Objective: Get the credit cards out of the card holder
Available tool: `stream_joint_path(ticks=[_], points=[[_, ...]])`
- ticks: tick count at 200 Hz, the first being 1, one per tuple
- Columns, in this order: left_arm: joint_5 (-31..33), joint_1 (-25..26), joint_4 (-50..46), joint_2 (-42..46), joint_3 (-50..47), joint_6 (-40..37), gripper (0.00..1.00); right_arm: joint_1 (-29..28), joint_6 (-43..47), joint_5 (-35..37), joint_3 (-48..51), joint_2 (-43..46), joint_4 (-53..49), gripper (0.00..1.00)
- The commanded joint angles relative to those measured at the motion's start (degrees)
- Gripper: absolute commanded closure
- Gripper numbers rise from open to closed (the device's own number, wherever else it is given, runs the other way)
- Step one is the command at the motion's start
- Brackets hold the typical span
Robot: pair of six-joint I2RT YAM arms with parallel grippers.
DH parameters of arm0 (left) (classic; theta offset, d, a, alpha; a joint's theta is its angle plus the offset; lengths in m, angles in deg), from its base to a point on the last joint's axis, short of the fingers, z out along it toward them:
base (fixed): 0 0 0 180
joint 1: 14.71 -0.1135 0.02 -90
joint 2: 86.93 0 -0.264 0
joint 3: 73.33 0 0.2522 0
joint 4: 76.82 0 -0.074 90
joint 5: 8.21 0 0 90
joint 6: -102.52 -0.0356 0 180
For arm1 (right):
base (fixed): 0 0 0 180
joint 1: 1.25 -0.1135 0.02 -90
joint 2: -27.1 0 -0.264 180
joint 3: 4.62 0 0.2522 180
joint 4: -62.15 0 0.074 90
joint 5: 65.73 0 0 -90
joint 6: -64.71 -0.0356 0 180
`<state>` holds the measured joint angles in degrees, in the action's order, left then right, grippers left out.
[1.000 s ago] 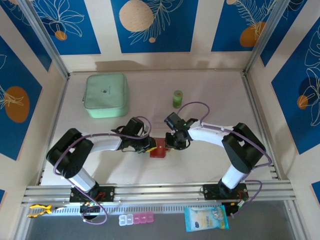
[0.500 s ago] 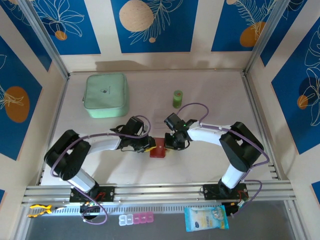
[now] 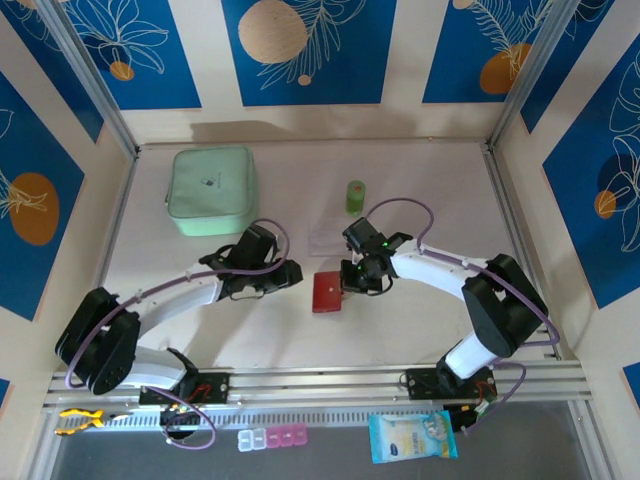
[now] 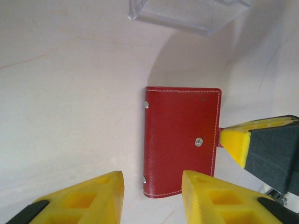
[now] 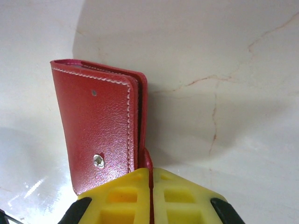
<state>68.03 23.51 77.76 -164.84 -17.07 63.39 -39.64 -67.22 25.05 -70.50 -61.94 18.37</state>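
Note:
The card holder (image 3: 327, 292) is a closed red wallet lying flat near the table's middle. In the left wrist view the card holder (image 4: 182, 140) shows its snap rivets and white stitching. My left gripper (image 4: 152, 198) hovers open just short of its near edge, holding nothing; in the top view the left gripper (image 3: 290, 275) sits to the wallet's left. My right gripper (image 5: 150, 175) is shut on the small red strap tab (image 5: 147, 161) at the edge of the card holder (image 5: 100, 126). From above, the right gripper (image 3: 353, 282) touches the wallet's right side. The credit cards are hidden inside.
A clear plastic box (image 4: 187, 11) stands just beyond the wallet. A green cylinder (image 3: 355, 196) stands further back. The mint-green pouch (image 3: 211, 190) lies at the back left. Bare table (image 3: 420, 200) stretches to the right.
My left gripper has backed off to the left, away from the wallet. The right gripper and the wallet have shifted slightly right and back.

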Motion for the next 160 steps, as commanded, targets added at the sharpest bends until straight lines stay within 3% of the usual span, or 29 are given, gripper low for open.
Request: stream_joint_path(ticks=[1,160], points=[[1.54,-0.6,-1.53,1.79,-1.05,-1.17,0.62,-0.28,3.02,-2.3,-2.67,1.89,-3.14,0.98],[0.49,-1.05,0.05,3.82,-3.45,-0.34,0.6,-5.14,4.56,-3.72,-13.88,-2.57,-8.01,0.98]])
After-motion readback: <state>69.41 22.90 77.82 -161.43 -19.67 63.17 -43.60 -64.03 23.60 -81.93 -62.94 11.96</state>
